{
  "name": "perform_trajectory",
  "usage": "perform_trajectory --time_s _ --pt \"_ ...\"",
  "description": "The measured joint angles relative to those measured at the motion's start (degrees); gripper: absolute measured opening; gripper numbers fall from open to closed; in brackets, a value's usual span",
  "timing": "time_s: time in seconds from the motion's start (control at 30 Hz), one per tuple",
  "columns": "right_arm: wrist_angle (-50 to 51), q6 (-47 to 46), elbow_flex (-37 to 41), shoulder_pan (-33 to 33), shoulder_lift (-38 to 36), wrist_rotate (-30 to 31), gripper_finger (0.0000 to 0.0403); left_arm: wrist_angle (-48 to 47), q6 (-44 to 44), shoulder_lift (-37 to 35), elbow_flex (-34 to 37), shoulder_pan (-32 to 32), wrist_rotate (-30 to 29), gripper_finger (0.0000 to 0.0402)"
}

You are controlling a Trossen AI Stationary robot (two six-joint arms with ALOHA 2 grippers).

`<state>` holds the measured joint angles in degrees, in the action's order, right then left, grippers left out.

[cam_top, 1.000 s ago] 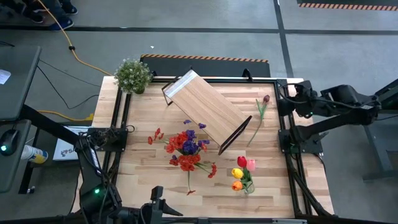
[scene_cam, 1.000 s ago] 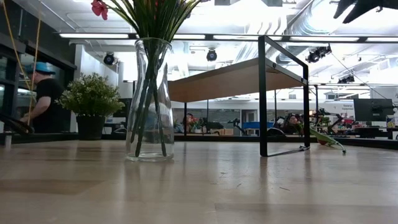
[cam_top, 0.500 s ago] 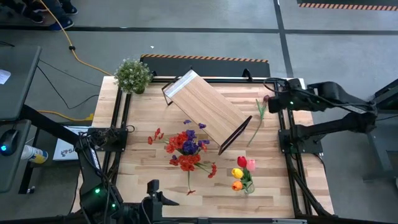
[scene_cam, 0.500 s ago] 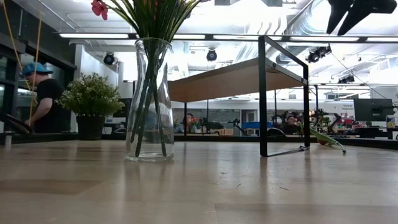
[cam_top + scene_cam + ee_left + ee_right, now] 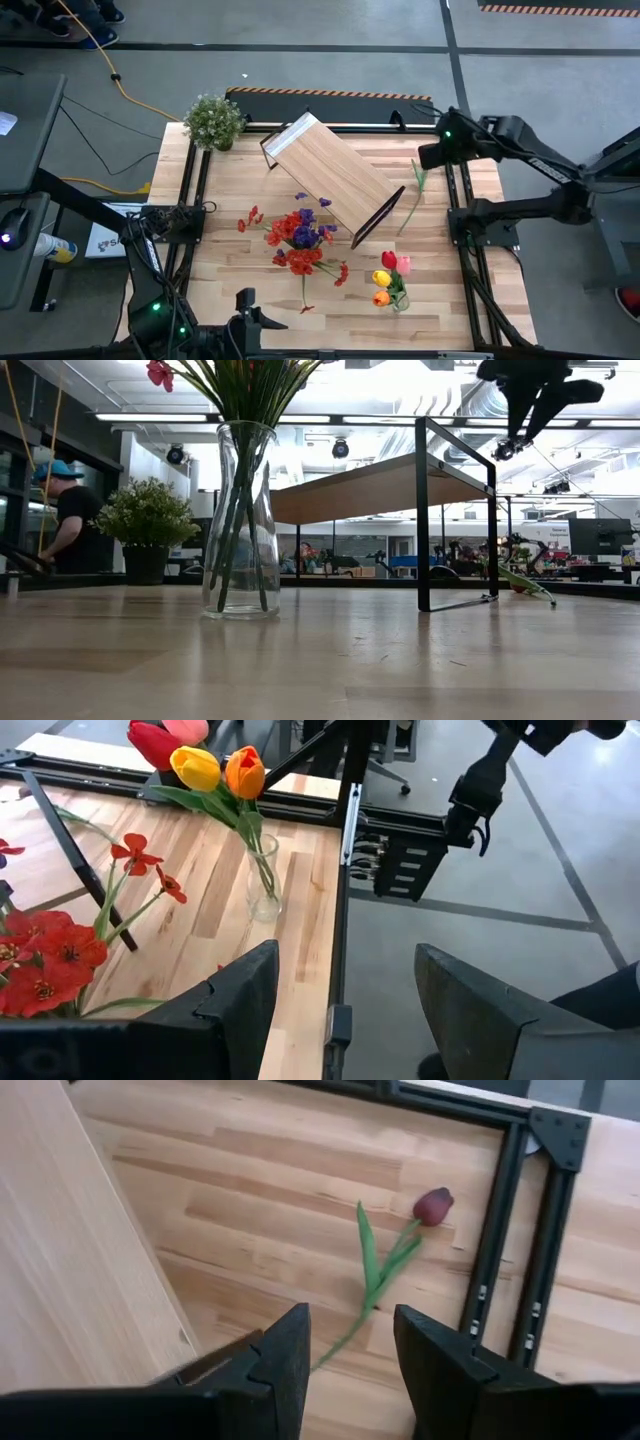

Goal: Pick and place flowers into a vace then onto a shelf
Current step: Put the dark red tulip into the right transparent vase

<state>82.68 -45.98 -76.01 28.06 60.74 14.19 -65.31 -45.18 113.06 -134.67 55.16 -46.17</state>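
Observation:
A dark maroon tulip (image 5: 434, 1206) lies flat on the table near its far right corner, its green stem (image 5: 410, 205) pointing toward the shelf (image 5: 335, 180). My right gripper (image 5: 350, 1370) hangs open above this tulip, fingers slanting down, touching nothing; the low view shows it high up (image 5: 522, 430). A glass vase (image 5: 240, 520) holds red and purple flowers (image 5: 300, 242). A smaller vase (image 5: 262, 890) holds red, pink, yellow and orange tulips (image 5: 388, 278). My left gripper (image 5: 345, 960) waits open at the near edge (image 5: 245, 302).
The shelf stands slantwise on its black end frames (image 5: 425, 510) in the middle of the table. A bushy potted plant (image 5: 213, 121) sits at the far left corner. Black rails (image 5: 492, 1250) frame the tabletop. A person (image 5: 68, 510) stands beyond the table.
My right gripper has moved a little toward the left and now hangs over the maroon tulip's blossom, tipped further downward. Its finger gap looks unchanged. The flowers, vases and shelf have stayed put.

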Motion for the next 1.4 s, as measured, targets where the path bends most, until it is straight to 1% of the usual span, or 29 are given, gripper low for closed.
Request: perform_trajectory --time_s 0.1,0.27,0.33,0.5,0.57,0.73,0.93,1.03,1.23,1.4 --pt "-1.3 2.5 0.0 3.0 1.5 -2.7 0.0138 0.0 -0.1 0.0 0.0 0.0 0.0 0.0266" --pt "-0.5 6.0 0.9 6.9 4.3 -6.0 0.0138 0.0 -0.2 0.0 0.0 0.0 0.0 0.0266" --pt "-1.5 6.5 4.6 8.5 4.3 -8.0 0.0138 0.0 -0.4 0.0 0.0 0.0 0.0 0.0266" --pt "-4.7 7.5 19.2 12.1 2.2 -9.5 0.0138 0.1 -0.8 0.0 0.0 0.0 0.0 0.0266" --pt "-5.9 8.8 23.9 12.8 1.1 -10.8 0.0138 0.0 -0.8 0.0 0.0 0.0 0.0 0.0266" --pt "-10.7 8.7 31.3 13.0 -2.4 -11.9 0.0138 0.1 -1.1 -0.3 0.0 0.0 -0.6 0.0266" --pt "-22.3 4.0 38.0 13.0 -6.9 -15.9 0.0138 0.1 -2.9 -0.3 0.0 0.0 -0.7 0.0266" --pt "-26.2 2.7 39.9 13.0 -7.7 -15.8 0.0138 0.1 -3.2 -0.3 0.0 0.0 -0.7 0.0266" --pt "-28.8 1.5 41.8 13.0 -7.1 -13.1 0.0138 0.1 -3.2 -0.3 0.0 0.0 -0.8 0.0266" --pt "-33.1 0.4 43.2 13.0 -7.1 -12.6 0.0138 0.0 -3.2 -0.3 0.0 0.0 -0.8 0.0266"
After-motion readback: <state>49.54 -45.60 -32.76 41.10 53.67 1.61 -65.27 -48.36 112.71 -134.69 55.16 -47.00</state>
